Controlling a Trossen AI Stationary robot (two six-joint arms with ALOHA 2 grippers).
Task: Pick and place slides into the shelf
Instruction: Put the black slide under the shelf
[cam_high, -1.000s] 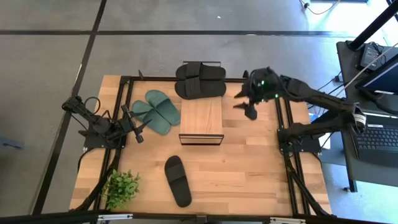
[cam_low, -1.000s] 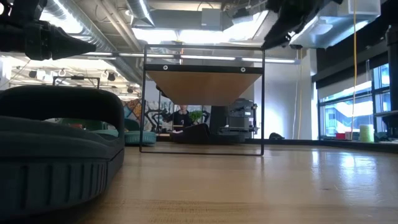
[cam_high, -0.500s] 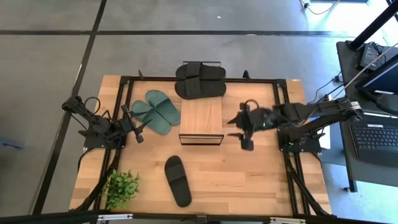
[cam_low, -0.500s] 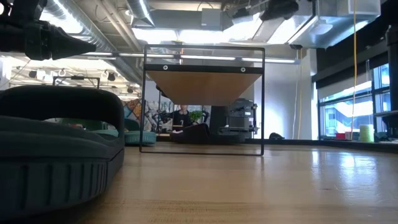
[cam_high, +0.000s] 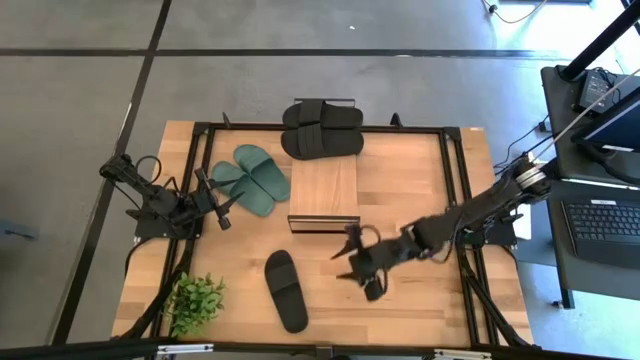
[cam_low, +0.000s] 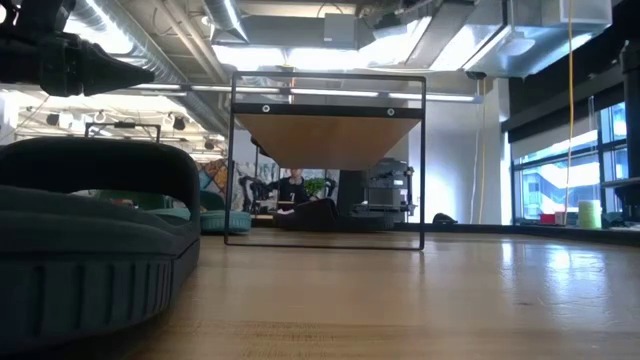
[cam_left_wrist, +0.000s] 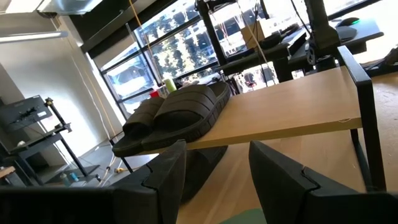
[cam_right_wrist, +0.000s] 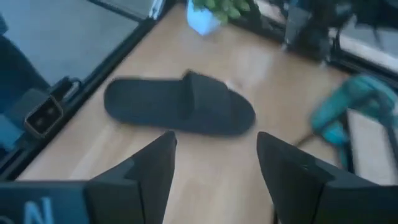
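Observation:
A lone black slide (cam_high: 286, 290) lies flat on the table near its near edge; it also shows in the right wrist view (cam_right_wrist: 180, 109) and large in the low view (cam_low: 90, 250). My right gripper (cam_high: 360, 267) (cam_right_wrist: 214, 168) hovers open and empty to the slide's right, just past the shelf's near end. The shelf (cam_high: 323, 195) stands mid-table. Black slides (cam_high: 322, 130) (cam_left_wrist: 180, 115) rest on the far end of its plank top, with one more below them. Two dark green slides (cam_high: 250, 178) lie left of the shelf. My left gripper (cam_high: 222, 205) (cam_left_wrist: 217, 168) waits open beside them.
A small green potted plant (cam_high: 195, 300) stands at the table's near left corner. Black frame rails (cam_high: 455, 190) run along the table's sides. Bare wood (cam_high: 420, 310) lies to the right of the lone slide. A laptop (cam_high: 610, 220) sits beyond the right edge.
My right gripper has swept from beside the shelf's far right corner toward the table's near edge and leftward, ending close to the lone black slide, its fingers still apart. It has dropped out of the low view's top. Slides and shelf have stayed put.

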